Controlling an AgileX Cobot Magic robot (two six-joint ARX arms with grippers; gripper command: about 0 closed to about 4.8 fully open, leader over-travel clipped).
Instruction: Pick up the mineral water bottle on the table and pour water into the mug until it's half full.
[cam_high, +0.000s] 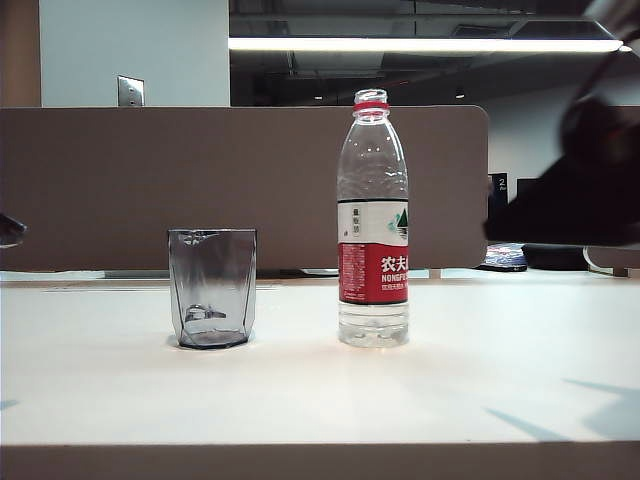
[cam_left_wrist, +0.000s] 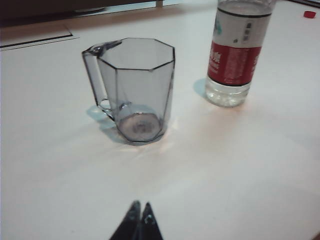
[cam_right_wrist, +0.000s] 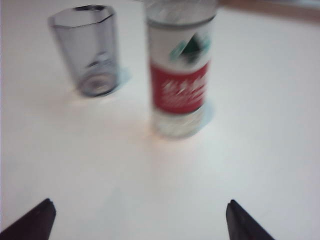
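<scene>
1. The right gripper (cam_right_wrist: 137, 220) has its jaws spread wide and holds nothing; its two dark fingertips sit far apart at the edge of the right wrist view, with bare table (cam_right_wrist: 260, 125) between them. It is well short of the bottle (cam_right_wrist: 179, 75), which stands straight ahead of the gap.
2. The left gripper (cam_left_wrist: 139, 222) shows its fingertips pressed together, empty, hanging over the table back from the mug (cam_left_wrist: 135, 90). In the exterior view only a dark sliver at the left edge may belong to that arm.
3. The step in hand looks like the reach for the bottle (cam_high: 372, 220). Keep the jaws wide and run in level so the bottle passes between the fingers, centred, without a finger nudging it.
4. Close on the label band or just above, not the neck: the bottle looks a little over half full, so a low, firm grip should stop it swinging. The cap seems already off, with a red cap (cam_left_wrist: 310, 14) lying beyond, so squeeze gently or water may well up.
5. The mug (cam_high: 212, 288) stands upright and empty, near the bottle but apart, handle turned away from it. Lift clear before swinging over.
</scene>
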